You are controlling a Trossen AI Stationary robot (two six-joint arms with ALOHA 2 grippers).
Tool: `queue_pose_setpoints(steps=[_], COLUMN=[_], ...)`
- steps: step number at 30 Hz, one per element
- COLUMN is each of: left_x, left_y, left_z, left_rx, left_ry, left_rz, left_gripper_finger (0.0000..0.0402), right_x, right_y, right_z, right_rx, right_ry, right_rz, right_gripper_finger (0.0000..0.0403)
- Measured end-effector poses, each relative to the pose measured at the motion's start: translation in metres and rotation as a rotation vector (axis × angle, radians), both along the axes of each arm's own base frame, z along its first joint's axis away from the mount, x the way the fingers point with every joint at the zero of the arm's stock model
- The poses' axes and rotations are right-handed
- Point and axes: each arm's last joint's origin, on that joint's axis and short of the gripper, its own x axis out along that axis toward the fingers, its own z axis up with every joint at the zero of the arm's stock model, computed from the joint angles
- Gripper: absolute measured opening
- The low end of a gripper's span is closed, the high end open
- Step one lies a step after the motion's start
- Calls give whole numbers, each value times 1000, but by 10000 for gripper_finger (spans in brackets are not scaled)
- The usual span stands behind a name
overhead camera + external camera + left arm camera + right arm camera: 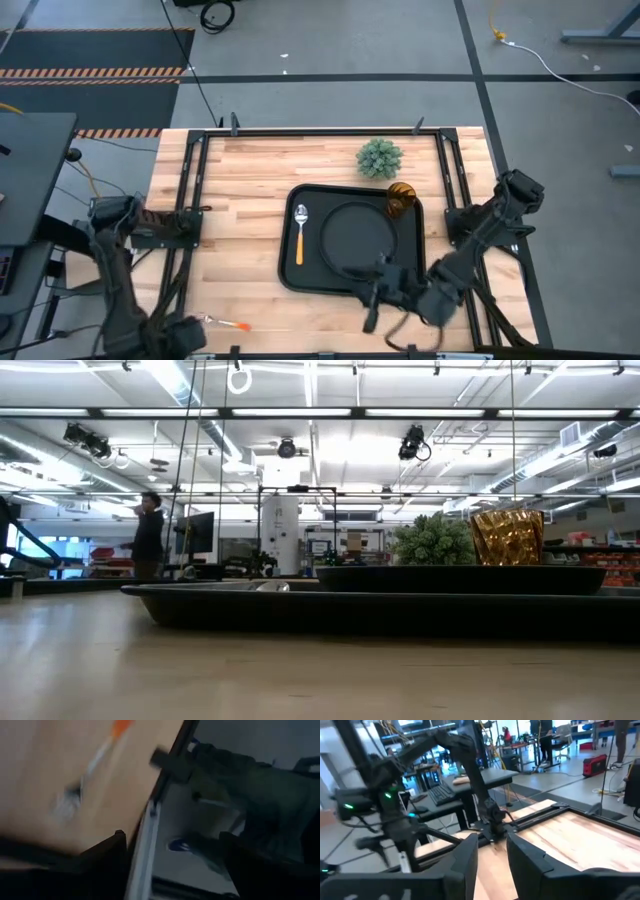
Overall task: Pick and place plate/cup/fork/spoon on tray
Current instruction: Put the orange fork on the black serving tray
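A wooden table seen from above; a large black rectangular tray [288,262] sits right of centre, and most of the place setting is already in it. The round black plate [356,236] fills the tray's middle; an orange-handled utensil with a rounded silver end, apparently the spoon [300,232], lies in the strip of tray left of the plate; the amber cup [401,198] stands in the tray's far right corner, close beside the plate. A fuzzy green plant ball [380,158] stands on the bare wood just beyond the tray, outside it.

The fork [228,323], orange handle and silver tines, lies alone on the wood near the table's front edge, well apart from the tray; it looks like the one piece left to place. The left gripper [180,335] hovers just beside it with fingers spread wide and nothing between them, likely placed for a pickup.

The right gripper [385,285] sits high over the tray's near rim by the plate; its fingers stand a narrow gap apart, empty.
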Motion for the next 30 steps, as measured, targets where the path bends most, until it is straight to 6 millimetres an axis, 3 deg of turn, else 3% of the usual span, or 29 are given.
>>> queue_pose_setpoints(steps=[6,12,19,30], left_x=[-11,-4,2,37], left_y=[-31,-55,-51,-36], left_z=[-31,-47,-47,-38], left_rx=[-123,-242,-218,-109], left_ry=[280,267,241,132], left_rz=[41,-5,24,-34], left_gripper_finger=[318,318,318,318], right_x=[0,20,40,50], right_y=[39,58,44,27], right_z=[14,21,14,6], right_rx=[-44,-161,-49,-36], right_ry=[0,106,261,334], right_rz=[8,38,169,138], right_gripper_finger=[99,89,88,88])
